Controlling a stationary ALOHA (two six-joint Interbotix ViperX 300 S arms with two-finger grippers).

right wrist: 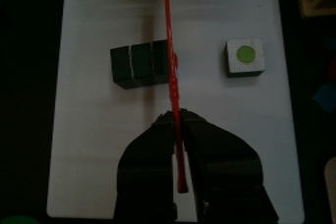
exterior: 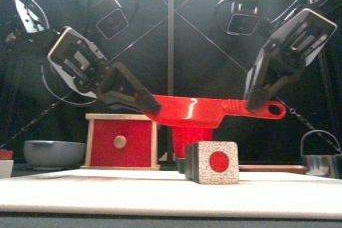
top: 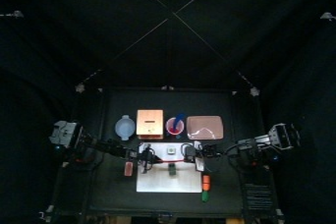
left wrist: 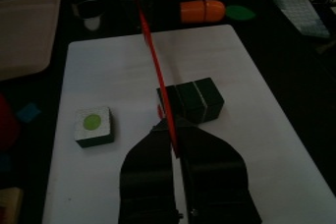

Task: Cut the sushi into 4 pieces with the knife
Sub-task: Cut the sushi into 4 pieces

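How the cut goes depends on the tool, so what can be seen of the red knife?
The red knife is a flat, plastic-looking toy with a hole at the handle end. It hangs level over the white cutting board, blade upright, left gripper shut on its tip end, right gripper on the handle. It runs between the sushi roll and one cut piece.

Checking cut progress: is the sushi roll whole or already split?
Split: one piece sits apart from the remaining block, bare white board between them.

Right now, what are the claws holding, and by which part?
A red toy knife: left claw on its blade end, right claw on its handle.
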